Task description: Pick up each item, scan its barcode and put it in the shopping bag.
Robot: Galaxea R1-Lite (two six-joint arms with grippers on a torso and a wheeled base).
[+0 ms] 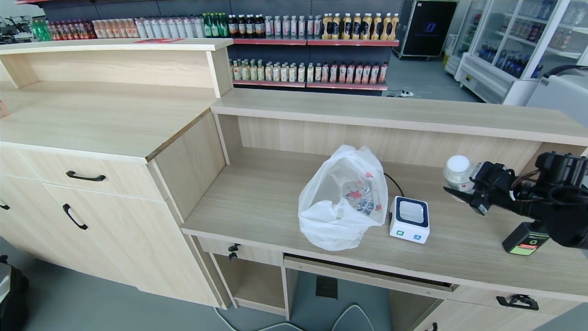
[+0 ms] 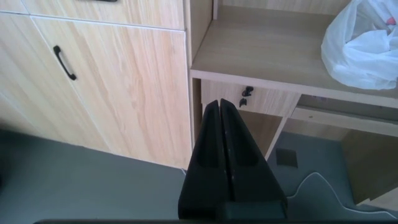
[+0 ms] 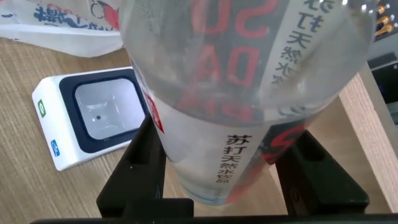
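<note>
Right claw (image 1: pixel 459 187) is clenched on a clear bottle (image 1: pixel 458 171) with a white cap. The bottle is upright, held above the desk (image 1: pixel 257 202) on its right side, robot-right of the scanner (image 1: pixel 409 218). In the right wrist view the claw (image 3: pixel 227 186) has one finger on each side of the bottle (image 3: pixel 242 93), and the scanner (image 3: pixel 93 115) lies on the wood just beyond it, window facing up.

Left claw (image 2: pixel 219 109) has its fingers pressed together with nothing between them. It hangs above desk height over grey floor (image 2: pixel 74 180), in front of the cabinet doors (image 2: pixel 118 81).

The shopping bag (image 1: pixel 342 197) is white plastic with its mouth open. It stands mid-desk, just beside the scanner on the robot-left side. A black cable (image 1: pixel 395 181) runs from the scanner back behind the bag.

The desk is light wood with a raised ledge along the back. There is a taller counter block (image 1: pixel 92 124) on the left with black handles (image 1: pixel 85 177).

Room: a shop, with shelves of bottled drinks (image 1: pixel 312 27) behind the counter and glass-door coolers (image 1: pixel 505 41) far right.
</note>
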